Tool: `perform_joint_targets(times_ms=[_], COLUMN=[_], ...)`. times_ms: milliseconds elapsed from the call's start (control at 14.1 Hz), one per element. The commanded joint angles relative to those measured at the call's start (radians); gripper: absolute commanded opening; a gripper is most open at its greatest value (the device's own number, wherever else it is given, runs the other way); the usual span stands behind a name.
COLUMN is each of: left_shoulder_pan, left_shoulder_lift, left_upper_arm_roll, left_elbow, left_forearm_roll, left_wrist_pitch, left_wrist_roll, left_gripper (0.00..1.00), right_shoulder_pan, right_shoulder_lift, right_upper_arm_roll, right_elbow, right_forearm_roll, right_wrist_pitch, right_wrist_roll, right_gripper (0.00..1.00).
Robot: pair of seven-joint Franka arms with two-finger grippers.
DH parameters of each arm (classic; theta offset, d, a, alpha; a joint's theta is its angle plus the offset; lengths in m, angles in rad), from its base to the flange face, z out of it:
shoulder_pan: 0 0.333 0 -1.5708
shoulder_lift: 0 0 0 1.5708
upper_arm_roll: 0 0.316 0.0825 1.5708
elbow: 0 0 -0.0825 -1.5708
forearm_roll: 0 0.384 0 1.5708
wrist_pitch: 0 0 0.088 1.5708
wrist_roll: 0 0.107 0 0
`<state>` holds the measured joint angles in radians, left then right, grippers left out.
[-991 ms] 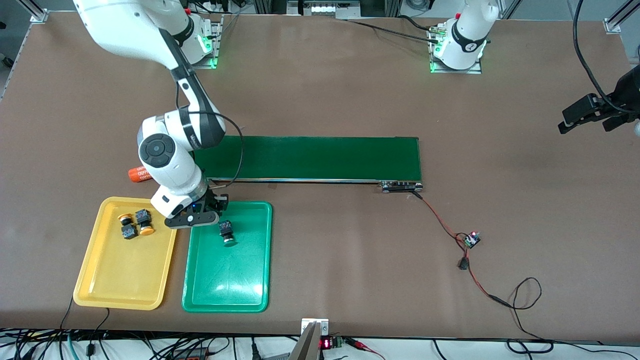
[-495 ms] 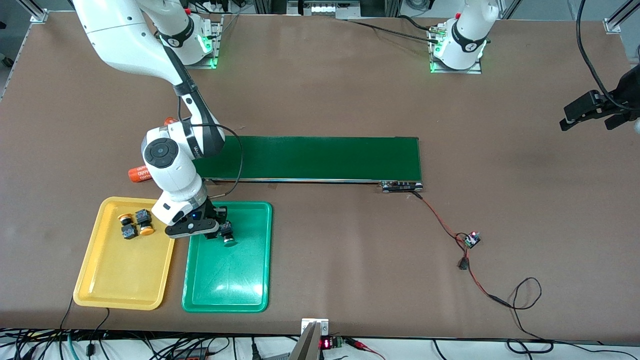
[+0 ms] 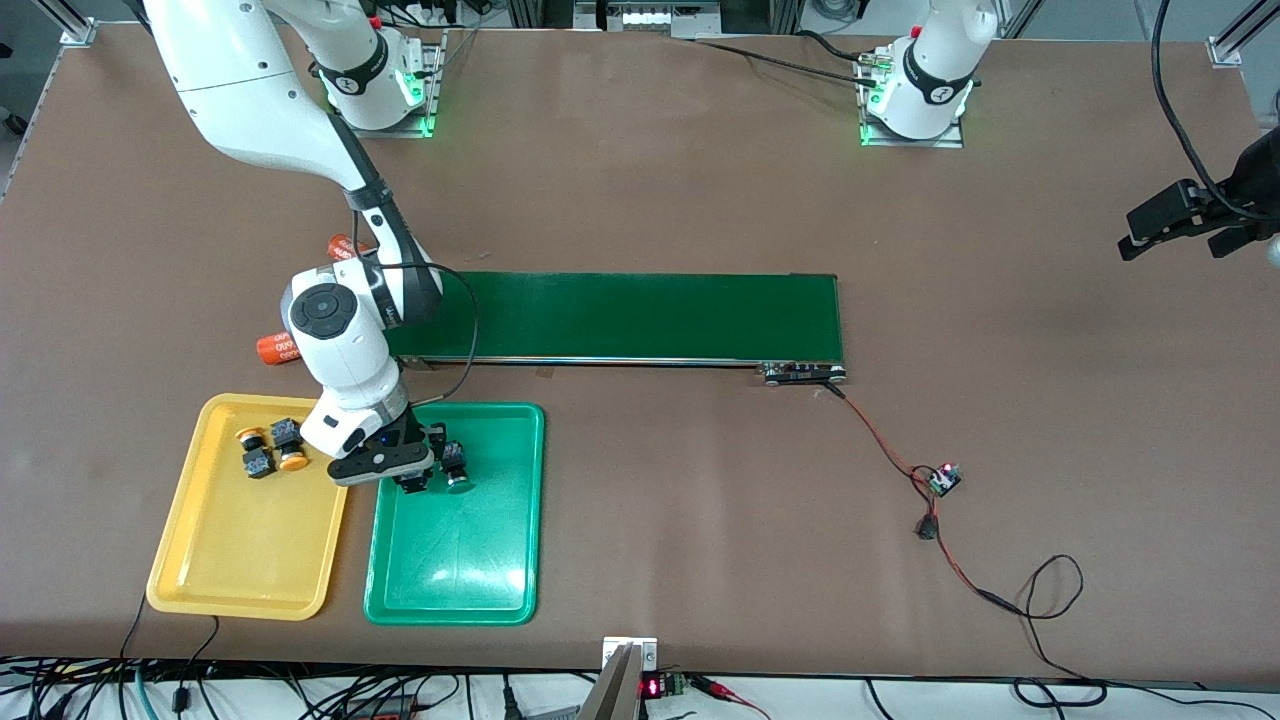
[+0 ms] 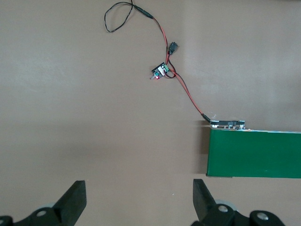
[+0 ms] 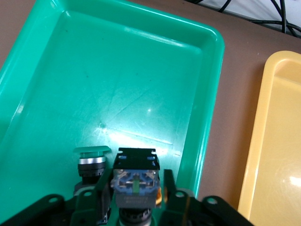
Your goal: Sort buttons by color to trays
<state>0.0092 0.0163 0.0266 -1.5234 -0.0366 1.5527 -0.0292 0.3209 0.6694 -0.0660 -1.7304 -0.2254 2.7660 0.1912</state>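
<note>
Okay, take the green tray (image 3: 455, 560) as your reference.

Your right gripper (image 5: 136, 193) is down low inside the green tray, at the end nearest the conveyor belt (image 3: 620, 315). A green button (image 5: 136, 165) sits right in it, black body up toward the wrist camera. You can't tell from these views whether it's clamped or let go.

The second green button (image 3: 456, 470) lies in the green tray too, just beside the gripper, on its side, cap pointing toward the front camera.

The yellow tray (image 3: 240, 560) lies just beside the green tray, toward the right arm's end of the table, not touching it. Both yellow buttons (image 3: 251, 437) (image 3: 292, 460) are in it, close together, level with the green tray's belt end.

Your left gripper (image 3: 1195, 225) is waiting in the air over bare table, well apart from the green tray at the left arm's end of the table. Its jaws are spread wide and hold nothing.

Two orange cylinders (image 3: 278, 348) (image 3: 340, 245) lie farther from the front camera than the green tray, by the belt's end. A small wired board (image 3: 943, 478) sits well apart from the green tray, toward the left arm's end.
</note>
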Motion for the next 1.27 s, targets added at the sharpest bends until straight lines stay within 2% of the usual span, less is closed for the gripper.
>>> perform_joint_targets(times_ms=[0, 212, 283, 495, 637, 920, 1203], left_shoulder_pan=[-0.006, -0.006, -0.005, -0.003, -0.003, -0.003, -0.006], left_shoulder_lift=[-0.006, -0.003, -0.003, 0.001, 0.001, 0.002, 0.002], left_upper_arm_roll=[0.007, 0.012, 0.013, 0.013, 0.012, 0.004, -0.002], left_elbow=[0.015, 0.014, 0.014, 0.014, 0.014, 0.014, -0.003], left_forearm_roll=[-0.005, -0.005, -0.005, -0.005, -0.005, -0.005, -0.003], left_wrist_pitch=[-0.020, -0.020, -0.020, -0.016, -0.016, -0.013, -0.011], left_wrist_roll=[-0.002, -0.006, -0.006, -0.006, -0.005, 0.006, 0.006], left_gripper=[1.00, 1.00, 1.00, 1.00, 1.00, 1.00, 1.00], right_shoulder_pan=[0.003, 0.007, 0.012, 0.015, 0.012, 0.009, -0.017], right_shoulder_lift=[-0.007, -0.014, -0.027, -0.140, -0.201, -0.327, -0.424], right_upper_arm_roll=[0.002, 0.002, 0.002, 0.009, 0.026, 0.022, 0.015], right_elbow=[-0.006, -0.012, -0.012, -0.005, 0.000, 0.011, 0.024], right_forearm_roll=[-0.015, -0.009, -0.009, 0.000, 0.006, 0.092, 0.092], right_wrist_pitch=[0.011, -0.006, -0.056, -0.350, -0.493, -0.725, -0.905], right_wrist_roll=[-0.004, 0.007, 0.025, 0.044, 0.045, 0.040, 0.050], right_gripper=[1.00, 1.00, 1.00, 1.00, 1.00, 1.00, 1.00])
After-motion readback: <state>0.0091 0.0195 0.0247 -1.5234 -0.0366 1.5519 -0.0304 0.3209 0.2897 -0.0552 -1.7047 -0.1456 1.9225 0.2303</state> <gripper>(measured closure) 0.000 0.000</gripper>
